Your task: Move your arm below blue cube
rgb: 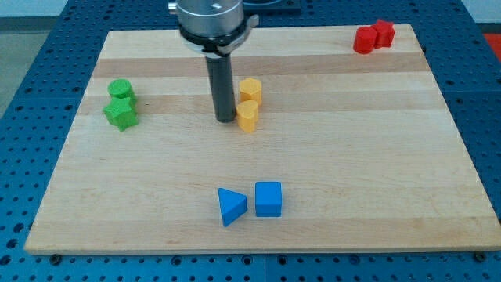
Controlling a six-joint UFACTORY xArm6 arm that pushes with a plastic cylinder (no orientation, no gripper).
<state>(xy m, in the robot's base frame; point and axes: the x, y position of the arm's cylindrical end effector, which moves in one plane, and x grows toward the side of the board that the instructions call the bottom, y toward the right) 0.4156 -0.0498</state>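
Observation:
The blue cube [268, 198] sits near the view's bottom, a little right of centre, with a blue triangular block [231, 206] just to its left. My tip [225, 119] is the lower end of the dark rod, resting on the wooden board well above the blue cube and slightly to its left. The tip stands right beside two yellow blocks [248, 103], at their left side, close to touching the lower one.
Two green blocks [121, 103] lie at the view's left. Two red blocks [373, 36] sit at the top right corner. The wooden board [368, 157] lies on a blue perforated table.

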